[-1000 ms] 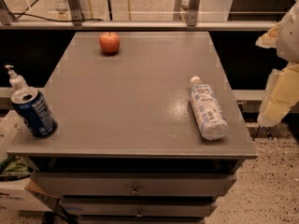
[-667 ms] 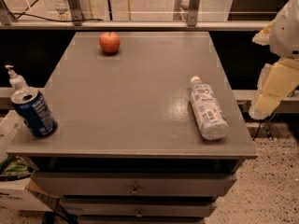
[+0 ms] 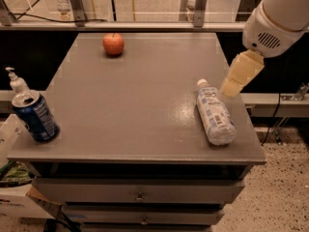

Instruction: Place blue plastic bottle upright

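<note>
Grey desk (image 3: pixel 135 110): blue can (image 3: pixel 35 116) far left, apple (image 3: pixel 113 44) at the back. The blue plastic bottle (image 3: pixel 215 114) lies on its side near the right edge. Likely light, slick, squashy, so grip mid-body. Clear, white cap, pale label. The gripper (image 3: pixel 234 83) hovers beside the cap (spread or pressed together: cannot tell).

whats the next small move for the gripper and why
Probably ease the gripper left and down over the blue plastic bottle: it lies on its side near the table's right edge, and the gripper hovers just right of its cap, not touching it.
</note>
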Tool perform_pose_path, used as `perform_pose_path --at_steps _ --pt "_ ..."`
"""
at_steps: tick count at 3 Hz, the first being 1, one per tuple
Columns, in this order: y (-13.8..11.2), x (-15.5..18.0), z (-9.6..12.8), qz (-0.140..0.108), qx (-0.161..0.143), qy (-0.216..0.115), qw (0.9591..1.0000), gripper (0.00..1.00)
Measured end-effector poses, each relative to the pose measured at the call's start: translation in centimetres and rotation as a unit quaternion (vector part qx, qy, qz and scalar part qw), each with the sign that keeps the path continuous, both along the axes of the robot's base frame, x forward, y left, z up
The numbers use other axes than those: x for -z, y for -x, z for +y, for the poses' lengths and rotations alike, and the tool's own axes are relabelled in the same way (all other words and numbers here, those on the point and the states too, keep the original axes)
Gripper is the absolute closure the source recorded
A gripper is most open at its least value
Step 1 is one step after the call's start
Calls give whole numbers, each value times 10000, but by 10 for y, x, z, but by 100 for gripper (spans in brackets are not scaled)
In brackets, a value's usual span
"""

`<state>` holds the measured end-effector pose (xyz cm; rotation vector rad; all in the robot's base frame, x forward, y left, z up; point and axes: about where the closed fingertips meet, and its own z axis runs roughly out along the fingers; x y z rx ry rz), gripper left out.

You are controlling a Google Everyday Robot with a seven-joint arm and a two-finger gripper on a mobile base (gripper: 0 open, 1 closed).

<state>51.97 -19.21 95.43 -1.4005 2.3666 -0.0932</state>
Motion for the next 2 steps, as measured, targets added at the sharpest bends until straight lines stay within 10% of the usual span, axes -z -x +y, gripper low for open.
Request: perform_pose_path --at_steps 2 --pt "-19 29 33 7 1250 -227 9919 0"
